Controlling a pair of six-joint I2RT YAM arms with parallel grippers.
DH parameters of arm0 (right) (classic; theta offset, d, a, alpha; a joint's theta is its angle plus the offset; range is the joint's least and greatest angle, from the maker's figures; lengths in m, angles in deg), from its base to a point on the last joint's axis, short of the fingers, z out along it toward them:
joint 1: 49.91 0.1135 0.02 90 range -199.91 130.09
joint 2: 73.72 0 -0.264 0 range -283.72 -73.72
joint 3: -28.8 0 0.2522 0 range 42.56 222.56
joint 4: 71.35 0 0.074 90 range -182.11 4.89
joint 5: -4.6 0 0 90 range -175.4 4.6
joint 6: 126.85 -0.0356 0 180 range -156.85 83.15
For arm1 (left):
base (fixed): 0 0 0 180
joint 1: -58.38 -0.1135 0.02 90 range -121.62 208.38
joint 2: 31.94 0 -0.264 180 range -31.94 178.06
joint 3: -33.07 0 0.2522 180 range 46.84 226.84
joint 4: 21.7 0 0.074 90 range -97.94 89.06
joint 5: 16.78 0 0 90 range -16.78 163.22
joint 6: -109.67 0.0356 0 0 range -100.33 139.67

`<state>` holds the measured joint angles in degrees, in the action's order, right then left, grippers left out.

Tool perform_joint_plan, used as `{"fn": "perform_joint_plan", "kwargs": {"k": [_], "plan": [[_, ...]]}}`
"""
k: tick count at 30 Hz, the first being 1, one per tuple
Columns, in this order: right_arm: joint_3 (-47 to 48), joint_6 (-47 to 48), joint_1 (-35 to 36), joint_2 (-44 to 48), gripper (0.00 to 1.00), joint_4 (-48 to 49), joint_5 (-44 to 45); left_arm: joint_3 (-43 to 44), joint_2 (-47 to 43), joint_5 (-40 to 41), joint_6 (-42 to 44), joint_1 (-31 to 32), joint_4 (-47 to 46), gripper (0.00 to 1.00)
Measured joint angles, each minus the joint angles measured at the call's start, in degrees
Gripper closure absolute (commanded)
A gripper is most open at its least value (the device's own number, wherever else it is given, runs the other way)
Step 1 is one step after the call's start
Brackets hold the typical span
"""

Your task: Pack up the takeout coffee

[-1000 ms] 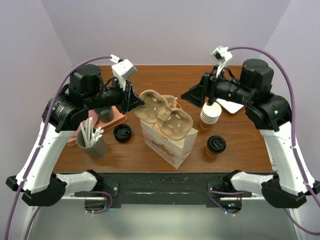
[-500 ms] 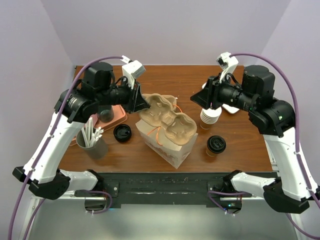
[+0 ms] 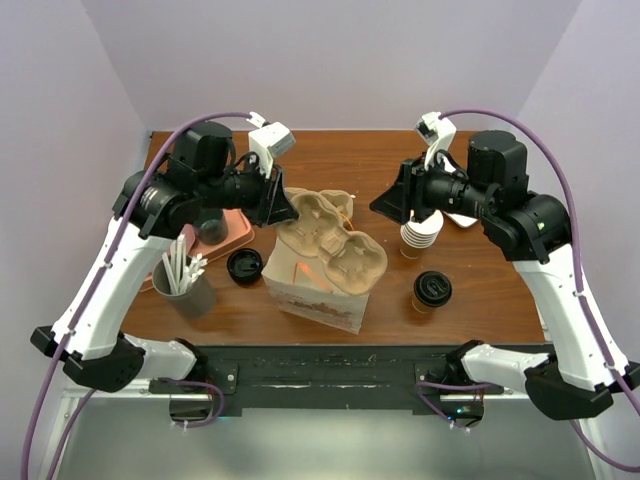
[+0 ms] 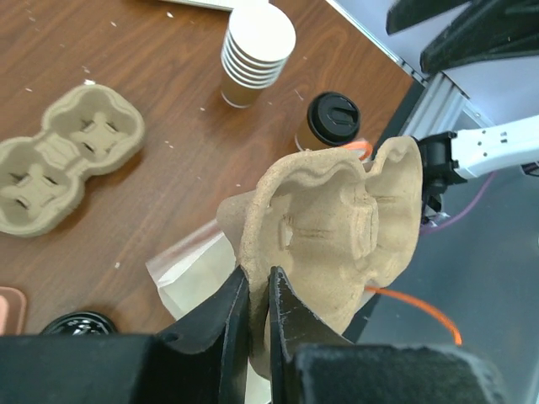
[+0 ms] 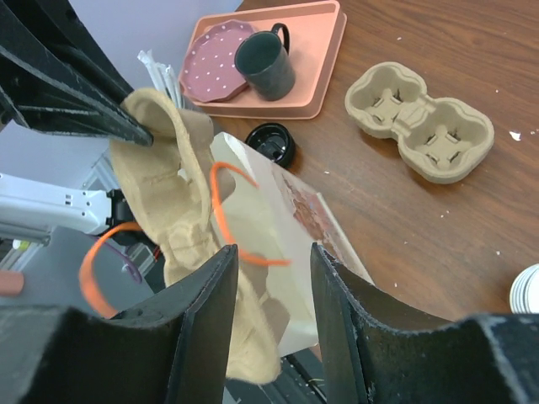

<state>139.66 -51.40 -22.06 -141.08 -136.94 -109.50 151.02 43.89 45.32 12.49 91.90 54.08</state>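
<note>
The takeout coffee (image 3: pixel 432 290), a tan cup with a black sip lid, stands on the table at the right front; the left wrist view also catches the coffee (image 4: pixel 333 122). My left gripper (image 3: pixel 288 207) is shut on the rim of a brown pulp cup carrier (image 3: pixel 330 240), held tilted over the mouth of a paper bag (image 3: pixel 312 292). In its wrist view the left gripper (image 4: pixel 258 290) pinches the carrier (image 4: pixel 337 227) edge. My right gripper (image 3: pixel 380 205) hovers right of the bag, open. In the right wrist view the right gripper (image 5: pixel 269 282) holds nothing; the bag's orange handle (image 5: pixel 227 210) shows beyond the gap.
A stack of lidless cups (image 3: pixel 421 232) stands under the right arm. A loose black lid (image 3: pixel 244 265) and a cup of straws (image 3: pixel 185 285) sit at front left, beside a pink tray (image 3: pixel 230 232). A second pulp carrier (image 5: pixel 421 122) lies flat behind the bag.
The left arm has carried the carrier slightly right and down. The bag has shifted left and leaned. The right gripper has come down, and its jaws have narrowed somewhat.
</note>
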Motion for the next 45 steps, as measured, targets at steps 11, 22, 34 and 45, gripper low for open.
{"fn": "perform_joint_plan", "kwargs": {"k": [11, 22, 34, 45], "plan": [[-5.70, -0.15, 0.00, 3.08, 0.57, 5.38, -2.32, 3.15, 0.33, 6.34, 0.68, 0.00, 3.37, 0.84], [-5.09, -4.72, -0.02, 3.02, 0.55, 4.31, 7.78, 5.49, -0.79, 11.63, -3.52, 0.00, 6.36, 0.85], [-9.53, -12.72, 0.00, 8.15, 0.53, -2.40, 9.57, 0.57, -5.64, 13.55, -10.88, 0.00, 5.99, 0.85], [-11.13, -14.67, 0.00, 9.35, 0.54, -4.66, 6.60, -4.83, -7.41, 11.69, -25.99, -0.04, 7.63, 0.85]]}}
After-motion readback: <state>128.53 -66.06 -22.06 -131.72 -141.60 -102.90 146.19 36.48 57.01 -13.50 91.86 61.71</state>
